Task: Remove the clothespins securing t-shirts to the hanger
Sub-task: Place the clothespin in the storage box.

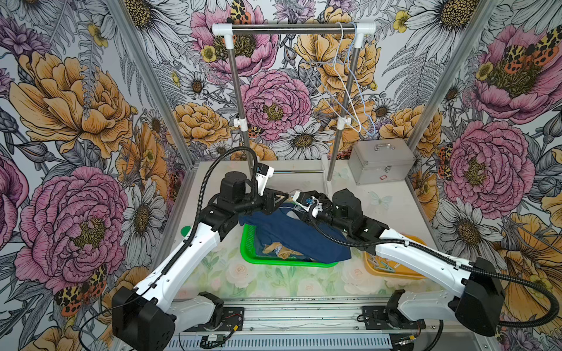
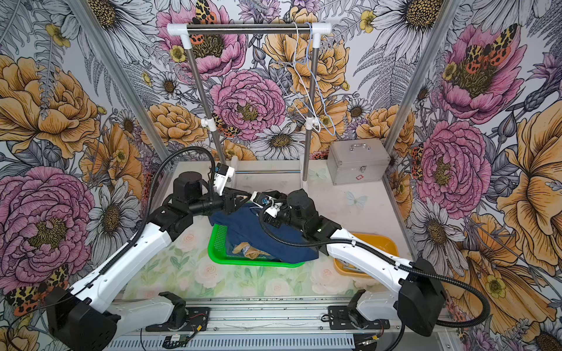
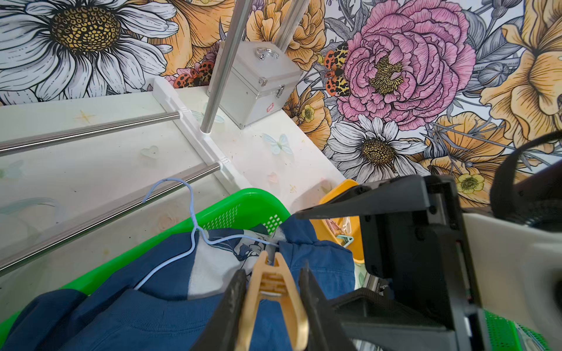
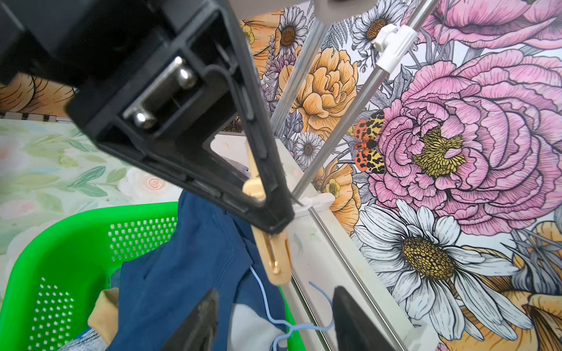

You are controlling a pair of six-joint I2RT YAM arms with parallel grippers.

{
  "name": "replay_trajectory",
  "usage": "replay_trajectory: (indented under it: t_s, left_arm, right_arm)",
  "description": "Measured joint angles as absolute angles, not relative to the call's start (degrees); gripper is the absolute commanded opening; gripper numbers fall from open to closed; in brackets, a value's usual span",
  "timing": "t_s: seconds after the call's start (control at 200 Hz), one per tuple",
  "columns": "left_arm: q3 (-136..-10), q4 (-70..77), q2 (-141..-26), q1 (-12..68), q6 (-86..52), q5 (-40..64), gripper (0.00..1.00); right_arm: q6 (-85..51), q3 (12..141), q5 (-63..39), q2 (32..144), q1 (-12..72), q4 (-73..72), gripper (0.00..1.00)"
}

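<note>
A navy t-shirt (image 1: 292, 234) (image 3: 127, 322) lies heaped over the green basket (image 1: 252, 258), still on a pale blue wire hanger (image 3: 194, 231) (image 4: 264, 304). A tan t-shirt (image 1: 273, 247) shows underneath it. My left gripper (image 3: 273, 269) (image 1: 281, 197) is shut on the tail of a peach clothespin (image 3: 273, 291) (image 4: 275, 258). The clothespin's nose points toward my right gripper, clear of the shirt. Facing it, my right gripper (image 4: 275, 291) (image 1: 296, 197) stands open, its fingers either side of the clothespin's nose and not touching it.
A yellow tray (image 1: 395, 270) (image 3: 337, 194) with loose clothespins (image 1: 383, 266) sits right of the basket under my right arm. The clothes rack (image 1: 292, 27) stands behind, with bare wire hangers (image 1: 349, 91) on it. A silver case (image 1: 380, 161) is at the back right.
</note>
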State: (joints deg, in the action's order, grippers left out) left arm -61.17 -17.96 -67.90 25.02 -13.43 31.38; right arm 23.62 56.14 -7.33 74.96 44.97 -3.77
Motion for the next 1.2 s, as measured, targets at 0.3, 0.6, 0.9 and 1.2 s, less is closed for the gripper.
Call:
replay_trajectory:
  t_s: [0.3,0.6,0.9,1.2]
  left_arm:
    - [-61.0,-17.0,-67.9,25.4,-13.7,31.6,0.30]
    - [-61.0,-16.4,-67.9,25.5,-14.7,31.6,0.30]
    - [-60.9,-14.7,-68.0,25.5,-15.3,31.5,0.36]
    - [-60.0,-13.9,-68.0,25.2,-15.9,32.3,0.65]
  right_arm:
    - [24.9,59.0,-7.3,78.9,45.0,-5.5,0.44]
    - [25.7,61.1,-7.6,80.8,45.0,-6.1,0.28]
    - [27.0,62.8,-9.2,81.6,45.1,-4.4,0.09]
    - [27.1,63.6,-9.3,81.6,44.9,-2.2,0.06]
